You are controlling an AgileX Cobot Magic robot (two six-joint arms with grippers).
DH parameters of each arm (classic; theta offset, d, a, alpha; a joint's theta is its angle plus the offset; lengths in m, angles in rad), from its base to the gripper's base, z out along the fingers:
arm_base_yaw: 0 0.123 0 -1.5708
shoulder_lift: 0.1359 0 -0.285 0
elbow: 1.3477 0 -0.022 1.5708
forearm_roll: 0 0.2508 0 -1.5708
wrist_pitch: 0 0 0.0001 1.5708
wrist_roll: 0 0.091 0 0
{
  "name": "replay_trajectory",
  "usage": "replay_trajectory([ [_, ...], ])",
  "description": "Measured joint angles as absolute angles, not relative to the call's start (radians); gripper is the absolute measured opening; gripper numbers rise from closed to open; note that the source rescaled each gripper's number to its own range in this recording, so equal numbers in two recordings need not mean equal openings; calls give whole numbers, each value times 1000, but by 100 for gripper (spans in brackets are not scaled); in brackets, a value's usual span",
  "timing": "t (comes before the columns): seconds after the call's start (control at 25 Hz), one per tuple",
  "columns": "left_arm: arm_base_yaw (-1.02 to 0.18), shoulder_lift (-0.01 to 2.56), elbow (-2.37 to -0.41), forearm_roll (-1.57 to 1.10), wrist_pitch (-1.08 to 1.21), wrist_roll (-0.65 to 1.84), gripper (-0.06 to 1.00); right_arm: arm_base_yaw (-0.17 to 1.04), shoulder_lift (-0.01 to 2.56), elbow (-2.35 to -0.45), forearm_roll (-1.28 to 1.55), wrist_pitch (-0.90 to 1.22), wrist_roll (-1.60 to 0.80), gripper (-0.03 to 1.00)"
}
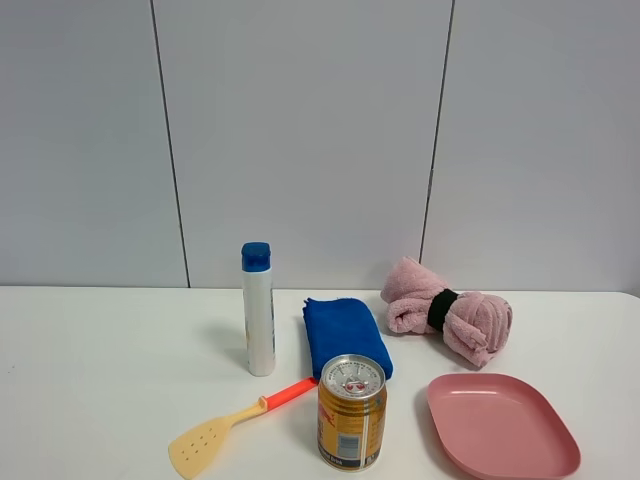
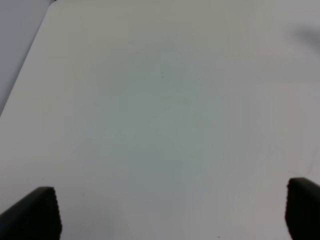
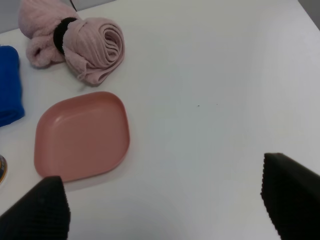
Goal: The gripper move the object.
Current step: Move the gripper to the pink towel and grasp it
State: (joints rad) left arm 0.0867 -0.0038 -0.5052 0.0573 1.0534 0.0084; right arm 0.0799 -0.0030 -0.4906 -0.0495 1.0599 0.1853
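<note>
On the white table stand a white bottle with a blue cap (image 1: 258,310), a gold drink can (image 1: 351,412), a folded blue cloth (image 1: 345,335), a rolled pink towel with a black band (image 1: 447,310) and a pink plate (image 1: 500,424). A yellow spatula with an orange handle (image 1: 232,421) lies in front of the bottle. No gripper shows in the exterior view. My left gripper (image 2: 170,212) is open over bare table. My right gripper (image 3: 165,197) is open, near the pink plate (image 3: 82,134) and the towel (image 3: 75,40).
A grey panelled wall (image 1: 300,130) rises behind the table. The blue cloth's edge (image 3: 10,85) and a sliver of the can (image 3: 2,169) show in the right wrist view. White table (image 3: 225,90) spreads to the right of the plate.
</note>
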Motion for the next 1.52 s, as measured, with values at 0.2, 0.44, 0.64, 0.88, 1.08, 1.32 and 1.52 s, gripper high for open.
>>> replay_trajectory([
  [0.2,87,-4,-505,57,1053,7,100,80,-3,-491,-50,1060,185,70],
  [0.44,87,-4,-505,57,1053,7,100,80,15,-491,22,1060,87,70],
  [0.64,87,-4,-505,57,1053,7,100,80,148,-600,264,975,-88,70],
  [0.88,87,-4,-505,57,1053,7,100,80,401,-877,588,869,-311,70],
  [1.08,87,-4,-505,57,1053,7,100,80,649,-1112,758,940,-469,70],
  [1.32,87,-4,-505,57,1053,7,100,107,936,-1297,801,1077,-477,70],
  [1.52,87,-4,-505,57,1053,7,100,286,1090,-1341,721,1040,-467,70],
])
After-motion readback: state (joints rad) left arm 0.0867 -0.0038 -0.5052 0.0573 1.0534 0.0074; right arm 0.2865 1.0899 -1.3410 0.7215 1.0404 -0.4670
